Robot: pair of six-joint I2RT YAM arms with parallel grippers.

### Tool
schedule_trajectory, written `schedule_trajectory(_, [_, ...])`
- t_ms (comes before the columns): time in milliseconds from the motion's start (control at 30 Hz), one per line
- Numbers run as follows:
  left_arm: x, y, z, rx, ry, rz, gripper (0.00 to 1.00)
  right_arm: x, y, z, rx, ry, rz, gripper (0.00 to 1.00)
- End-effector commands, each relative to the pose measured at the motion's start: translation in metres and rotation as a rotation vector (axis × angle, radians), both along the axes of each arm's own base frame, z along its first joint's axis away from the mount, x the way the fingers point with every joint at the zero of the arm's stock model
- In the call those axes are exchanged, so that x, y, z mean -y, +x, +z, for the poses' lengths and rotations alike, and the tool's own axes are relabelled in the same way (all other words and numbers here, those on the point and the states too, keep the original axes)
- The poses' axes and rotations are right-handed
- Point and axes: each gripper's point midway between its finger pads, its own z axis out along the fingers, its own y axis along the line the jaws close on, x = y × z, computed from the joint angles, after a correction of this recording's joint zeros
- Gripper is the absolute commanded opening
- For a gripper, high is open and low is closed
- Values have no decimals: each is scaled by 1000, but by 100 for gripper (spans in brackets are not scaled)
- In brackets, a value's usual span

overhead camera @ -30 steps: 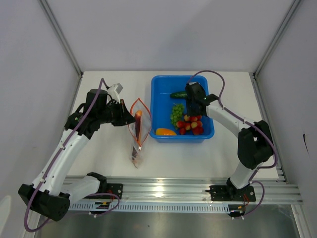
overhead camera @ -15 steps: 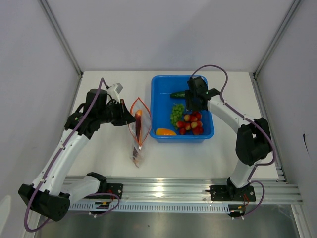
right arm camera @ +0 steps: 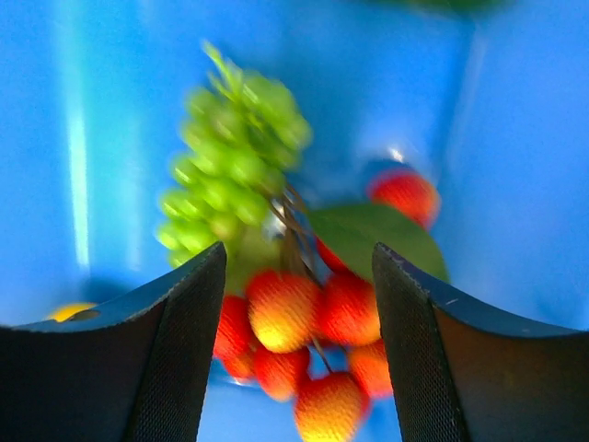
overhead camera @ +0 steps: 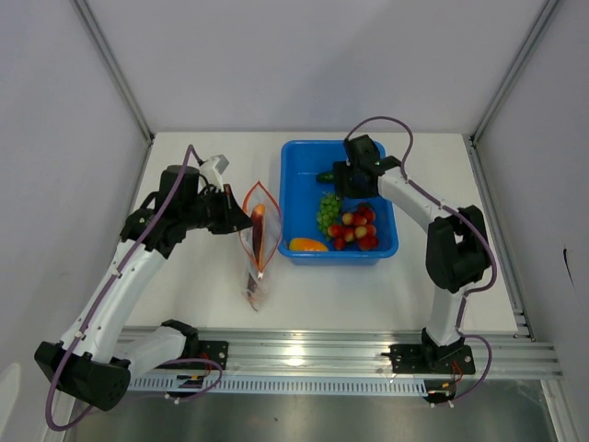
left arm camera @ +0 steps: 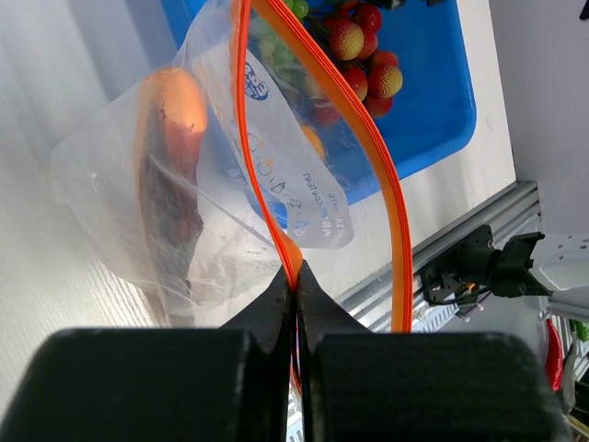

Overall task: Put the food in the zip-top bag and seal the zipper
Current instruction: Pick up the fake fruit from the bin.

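Note:
The clear zip-top bag stands on the white table left of the blue bin, mouth spread open. My left gripper is shut on one side of its orange-red zipper. A red-brown and orange food piece lies inside the bag. My right gripper hangs open over the bin, above the small red fruits and beside the green bunch, touching neither. In the top view the right gripper is near the dark green cucumber. An orange-yellow piece lies at the bin's near edge.
The blue bin sits at the table's back centre, holding the red fruits and green bunch. White walls enclose the table on three sides. A metal rail runs along the near edge.
My right gripper has opened and moved toward the far left part of the bin, near the cucumber. The left arm and the bag have stayed still.

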Motion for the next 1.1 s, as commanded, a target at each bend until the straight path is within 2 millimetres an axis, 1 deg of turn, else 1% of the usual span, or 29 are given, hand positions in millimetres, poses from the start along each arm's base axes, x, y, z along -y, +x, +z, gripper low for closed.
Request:
schedule_trajectory(0, [4,1,13,46,-43,-16,0,-30,23,12,37,76,94,67])
schedule_trajectory(33, [4,1,13,49,-44,-16,1,-32,25,3,18,69,102,68])
schedule_trajectory(67, [3,1,13,51,-42,-16,1,-41,25,4,10,98,134,69])
schedule_trajectory(100, [3,0,12,50,-41,-17,0,-44,25,0,-6,100,140,70])
schedule_trajectory(133, [3,1,11,48,-40,-15,1,-47,24,-11,-28,97,150,72])
schedule_trajectory(167, [3,0,11,47,-39,-16,0,-51,26,-12,-32,102,156,73])
schedule_trajectory(200, [4,0,10,44,-41,-19,1,-51,26,-21,-48,93,155,77])
schedule_trajectory(233, [4,0,10,44,-43,-20,1,-52,26,-25,-53,87,159,79])
schedule_trajectory(267, [4,0,9,43,-44,-21,1,-55,27,-27,-52,84,165,86])
schedule_trajectory(300, [5,0,9,43,-47,-22,1,-55,28,-29,-51,77,163,87])
schedule_trajectory(333, [5,0,10,44,-49,-23,1,-56,29,-36,-63,71,163,88])
schedule_trajectory(433, [5,0,9,44,-49,-25,1,-62,33,-40,-59,69,167,88])
schedule_trajectory(467, [5,0,9,43,-48,-25,1,-63,32,-46,-72,63,168,88])
schedule_trajectory(533, [5,0,8,41,-48,-25,1,-67,36,-45,-69,64,162,85])
schedule_trajectory(567, [5,-1,7,38,-47,-25,1,-68,35,-52,-82,53,159,85])
schedule_trajectory(600, [5,0,8,44,-49,-23,1,-70,34,-54,-87,48,149,84])
schedule_trajectory(633, [5,-1,6,39,-47,-23,1,-67,40,-52,-68,21,124,84])
schedule_trajectory(667, [4,-1,6,37,-47,-23,1,-66,38,-55,-79,6,115,84])
schedule_trajectory(700, [4,-1,6,38,-48,-22,1,-68,37,-62,-91,-8,120,85])
schedule_trajectory(733, [4,-1,6,40,-47,-22,1,-70,39,-62,-87,-13,120,85])
schedule_trajectory(800, [4,-1,6,40,-44,-22,1,-69,35,-73,-119,-34,120,87])
schedule_trajectory(833, [3,-1,6,40,-44,-20,0,-70,35,-75,-123,-37,121,88])
schedule_trajectory(900, [3,-2,5,37,-42,-21,1,-67,33,-82,-139,-58,110,89])
schedule_trajectory(1000, [2,-2,6,39,-44,-19,1,-63,30,-87,-154,-90,105,89])
schedule_trajectory(1033, [2,-2,6,42,-43,-20,1,-61,29,-93,-167,-101,102,89])
schedule_trajectory(1067, [3,-2,5,40,-45,-18,1,-59,30,-93,-173,-110,97,89])
